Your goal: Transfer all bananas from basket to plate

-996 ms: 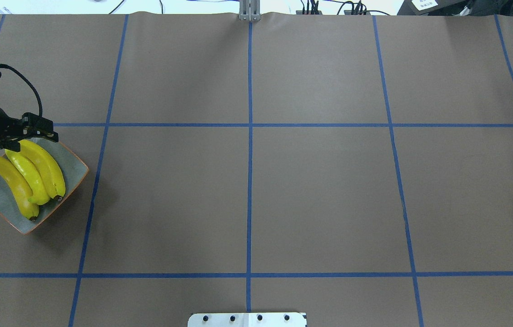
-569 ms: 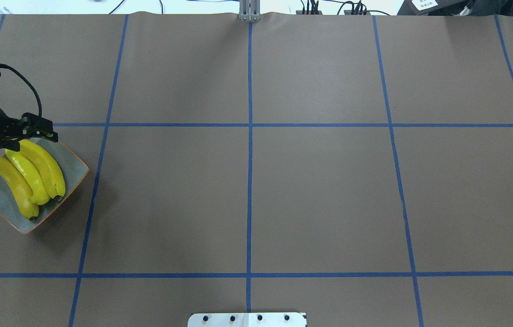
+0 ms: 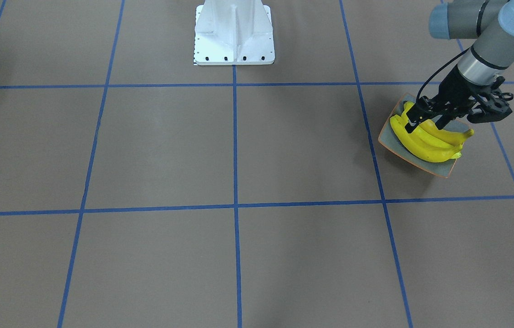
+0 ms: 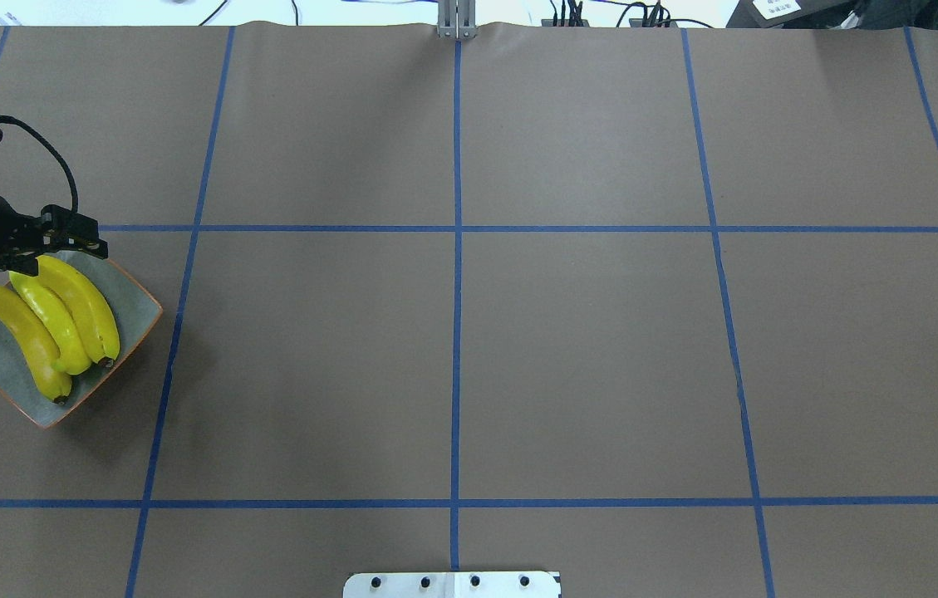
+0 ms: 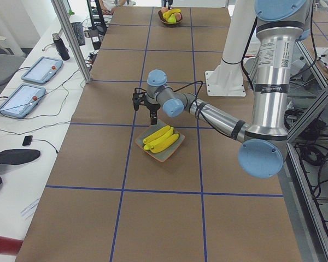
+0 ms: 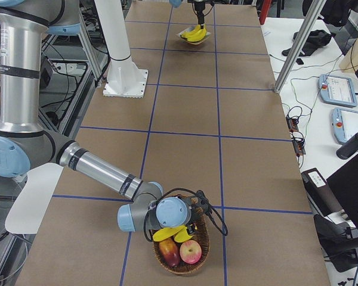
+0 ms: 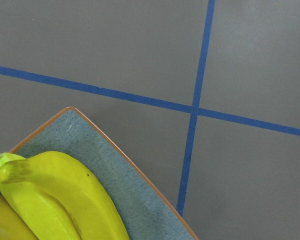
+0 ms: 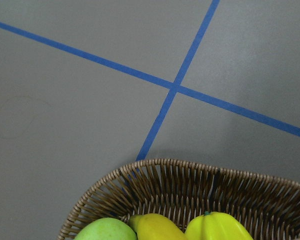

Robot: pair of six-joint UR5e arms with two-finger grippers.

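Observation:
Three yellow bananas (image 4: 61, 320) lie side by side on the grey-blue plate (image 4: 136, 309) with its orange rim, at the table's left end. My left gripper (image 4: 70, 241) hangs open just above the bananas' far ends (image 3: 427, 123) and holds nothing. The left wrist view shows a plate corner (image 7: 120, 165) and parts of three bananas. At the other end, a wicker basket (image 6: 182, 253) holds a banana (image 6: 170, 233). My right gripper (image 6: 185, 226) is low over the basket; I cannot tell whether it is open or shut. The right wrist view shows the basket rim (image 8: 190, 192) and banana (image 8: 215, 227).
The basket also holds a red apple (image 6: 191, 251) and a green fruit (image 8: 105, 230). The white robot base (image 3: 234, 32) stands at the table's middle edge. Brown table cover with blue tape lines (image 4: 456, 291) lies between plate and basket.
My left gripper has not moved. The three bananas on the plate have not moved.

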